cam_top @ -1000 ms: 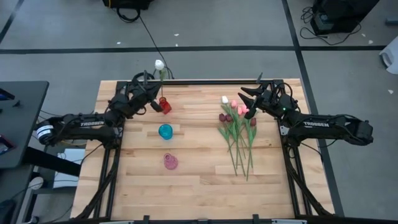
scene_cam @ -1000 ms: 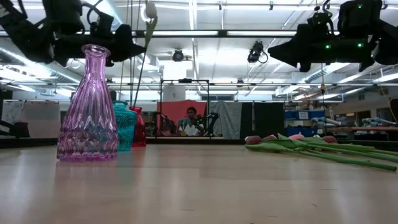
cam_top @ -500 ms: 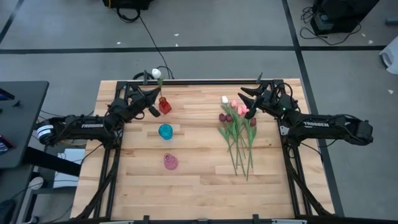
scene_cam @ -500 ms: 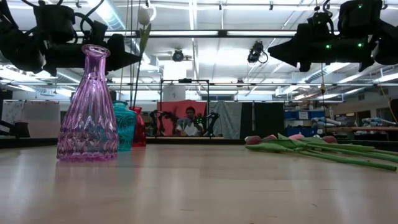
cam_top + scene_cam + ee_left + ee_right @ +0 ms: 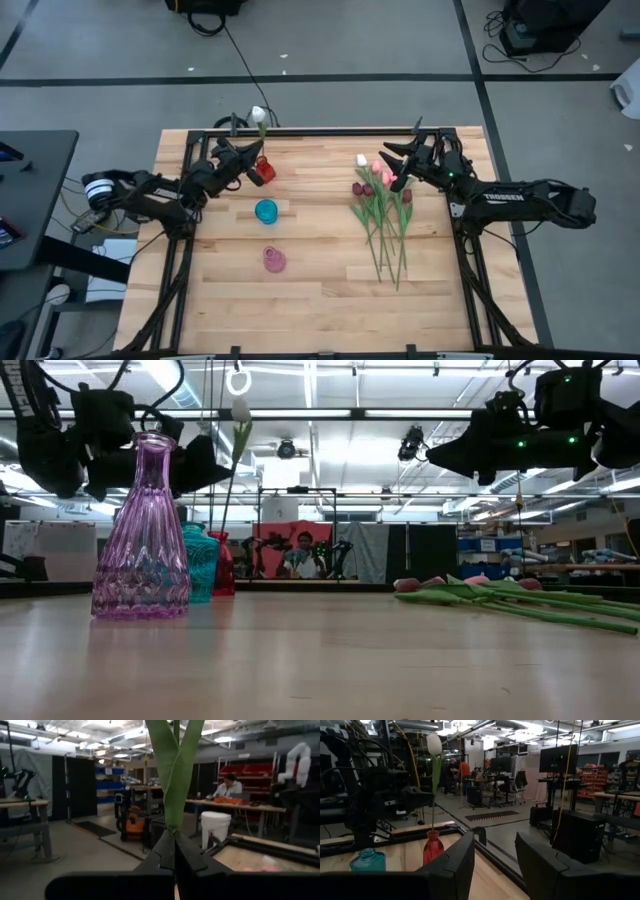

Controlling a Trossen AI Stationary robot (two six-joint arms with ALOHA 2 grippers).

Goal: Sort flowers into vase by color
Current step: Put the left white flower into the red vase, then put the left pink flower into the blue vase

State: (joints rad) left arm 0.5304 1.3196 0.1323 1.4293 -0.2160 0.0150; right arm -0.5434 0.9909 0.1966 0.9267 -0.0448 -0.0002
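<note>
My left gripper (image 5: 248,166) is shut on a white tulip (image 5: 240,408) that stands upright over the red vase (image 5: 265,171) at the far left. The tulip's stem runs down to the mouth of that vase (image 5: 433,846). A teal vase (image 5: 265,211) and a pink vase (image 5: 274,260) stand nearer, in a row. Several tulips (image 5: 384,212) lie in a bunch on the right half of the table, heads toward the far edge. My right gripper (image 5: 495,855) hangs open above those heads (image 5: 400,168), touching nothing. My left gripper pinches the white tulip's stem and its green leaves (image 5: 173,826) between its two fingers, well below the head. The fingers come roughly level from the table's left and lie across the stem. The tulip stands upright, its lower end at the red vase's mouth (image 5: 432,832).
The wooden table (image 5: 320,300) has bare board at its near half and middle. A metal frame runs along its far edge (image 5: 330,130). Beyond the table a person (image 5: 303,555) sits in the room behind.
My left gripper has gone down, staying shut on the tulip. The white tulip has sunk with it, its head lower than before and its stem still upright over the red vase. My right gripper has kept still.
</note>
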